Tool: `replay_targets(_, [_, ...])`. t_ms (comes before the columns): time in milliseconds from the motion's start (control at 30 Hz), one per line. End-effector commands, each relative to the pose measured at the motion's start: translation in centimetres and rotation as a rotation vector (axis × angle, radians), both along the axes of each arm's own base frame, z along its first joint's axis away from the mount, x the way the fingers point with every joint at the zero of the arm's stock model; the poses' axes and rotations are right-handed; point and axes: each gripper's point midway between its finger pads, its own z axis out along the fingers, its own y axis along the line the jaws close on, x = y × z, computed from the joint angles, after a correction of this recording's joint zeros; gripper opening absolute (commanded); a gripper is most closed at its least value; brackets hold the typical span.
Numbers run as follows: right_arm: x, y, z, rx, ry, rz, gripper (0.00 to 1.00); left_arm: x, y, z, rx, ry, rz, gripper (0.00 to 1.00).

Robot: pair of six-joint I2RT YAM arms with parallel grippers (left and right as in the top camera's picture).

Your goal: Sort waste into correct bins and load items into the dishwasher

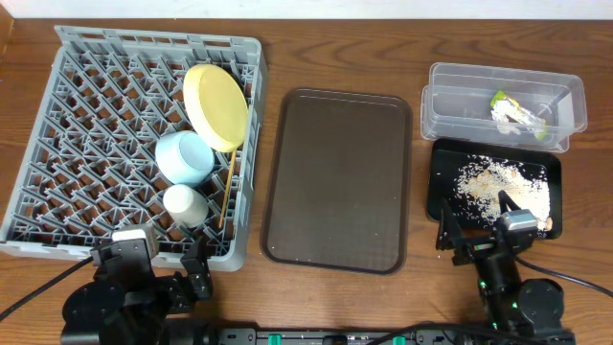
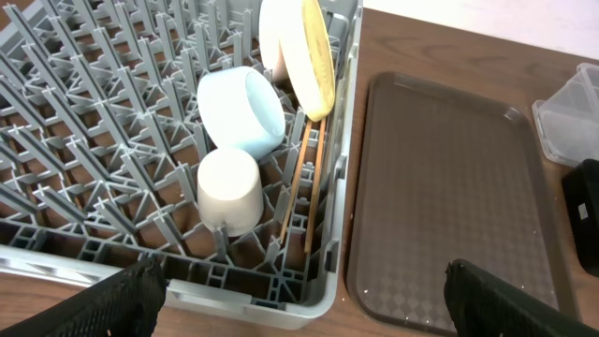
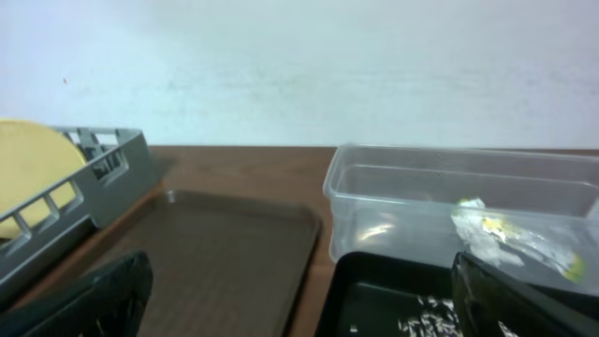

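Plate [image 1: 215,107], blue bowl [image 1: 184,158], white bowl [image 1: 184,204] and chopsticks [image 1: 228,187] sit in the dish rack [image 1: 158,40]. Far right of it, the overhead and right wrist views show crumbs [image 1: 498,187] spread over the black tray [image 1: 445,163], and the wrapper [image 1: 512,113] in the clear tub [image 1: 441,101]. Left fingers [image 2: 117,304] and right fingers [image 3: 524,300] gape empty, cropped by the frame.

1. A brown wooden desk [image 1: 421,57] with visible grain fills the scene, left to right.
2. A plain whitish wall [image 3: 299,65] rises beyond the desk's far edge.
3. Light is soft and even across the desk.
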Motion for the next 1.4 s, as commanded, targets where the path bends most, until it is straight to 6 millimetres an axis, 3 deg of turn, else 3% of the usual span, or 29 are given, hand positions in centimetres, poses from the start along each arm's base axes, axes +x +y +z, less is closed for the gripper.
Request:
replay_targets(0, [0.5,0.5,-1.4,-0.031,-0.028,0.021,0.99,0.0,-0.1,-0.2,-0.007,0.005,-0.002,0.96])
replay_targets(333, [1.6,-0.9,-3.7,-0.032,-0.04,-0.066,0.99,0.0,-0.1,-0.2,-0.007,0.005,-0.002,0.96])
replay_targets(433, [1.6,-1.6,-5.3,-0.045,0.026,-0.104,0.99,0.0,-0.1,-0.2,-0.007,0.005,-0.002,0.96])
replay_targets(1367, [1.6,-1.5,-5.2,-0.043,0.021,-0.099,0.99,0.0,-0.1,-0.2,-0.007,0.005,-0.002,0.97])
